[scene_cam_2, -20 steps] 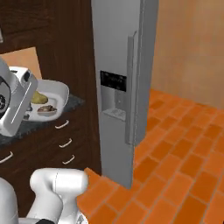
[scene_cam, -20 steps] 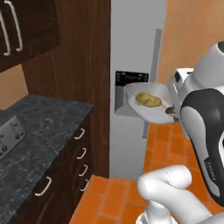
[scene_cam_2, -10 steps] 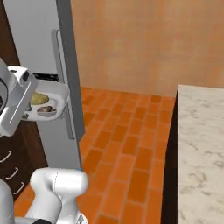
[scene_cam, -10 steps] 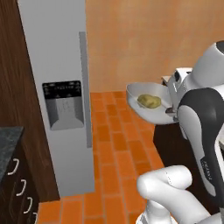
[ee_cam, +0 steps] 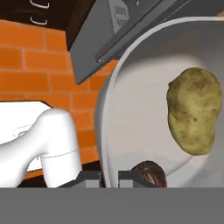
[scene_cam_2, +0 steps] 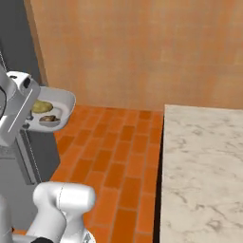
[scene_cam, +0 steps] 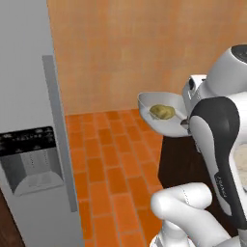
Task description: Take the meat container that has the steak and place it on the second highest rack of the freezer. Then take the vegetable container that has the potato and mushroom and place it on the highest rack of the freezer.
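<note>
Pretty clearly a home kitchen: tall grey freezer (scene_cam: pixel 29 120) with a door dispenser, orange brick-tile floor (scene_cam_2: pixel 118 156), white marble counter (scene_cam_2: pixel 201 175), dark wood drawers (ee_cam: pixel 41 11).

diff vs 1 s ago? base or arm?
Base: both base views have swung from the dark cabinets and counter past the freezer, now at the left edge, toward the brick floor and a marble counter. Unchanged: the pincer is still shut on the bowl rim, the potato and mushroom still inside, at the same spot beside the arm.
</note>
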### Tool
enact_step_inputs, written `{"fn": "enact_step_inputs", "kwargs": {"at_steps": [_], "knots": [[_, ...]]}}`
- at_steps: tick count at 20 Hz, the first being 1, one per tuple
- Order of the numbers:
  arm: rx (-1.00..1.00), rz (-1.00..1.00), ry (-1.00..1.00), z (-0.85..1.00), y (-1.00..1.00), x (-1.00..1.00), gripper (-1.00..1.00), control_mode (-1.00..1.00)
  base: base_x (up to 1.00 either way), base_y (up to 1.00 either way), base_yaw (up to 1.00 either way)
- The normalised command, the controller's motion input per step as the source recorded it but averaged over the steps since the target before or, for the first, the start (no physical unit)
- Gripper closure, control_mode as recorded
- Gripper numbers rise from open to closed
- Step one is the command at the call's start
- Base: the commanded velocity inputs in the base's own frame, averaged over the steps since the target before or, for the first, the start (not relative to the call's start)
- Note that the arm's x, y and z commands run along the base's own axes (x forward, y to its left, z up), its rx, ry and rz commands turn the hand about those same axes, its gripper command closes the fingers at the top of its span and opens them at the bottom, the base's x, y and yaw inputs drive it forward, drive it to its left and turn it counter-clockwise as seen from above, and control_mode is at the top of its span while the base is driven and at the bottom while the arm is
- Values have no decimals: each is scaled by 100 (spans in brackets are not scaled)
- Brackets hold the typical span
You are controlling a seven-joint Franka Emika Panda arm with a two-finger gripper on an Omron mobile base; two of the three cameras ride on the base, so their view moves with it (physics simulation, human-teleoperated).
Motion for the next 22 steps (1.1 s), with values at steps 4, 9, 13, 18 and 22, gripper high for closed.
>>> {"fn": "enact_step_inputs", "kwargs": {"at_steps": [4, 9, 13, 18, 22], "knots": [[0, 0, 0, 0, 0, 0, 100, 100, 100, -29, -17], [0, 0, 0, 0, 0, 0, 100, 100, 100, -5, -10], [0, 0, 0, 0, 0, 0, 100, 100, 100, -5, -1], [0, 0, 0, 0, 0, 0, 100, 100, 100, -9, 0], [0, 0, 0, 0, 0, 0, 100, 100, 100, -3, 19]]}}
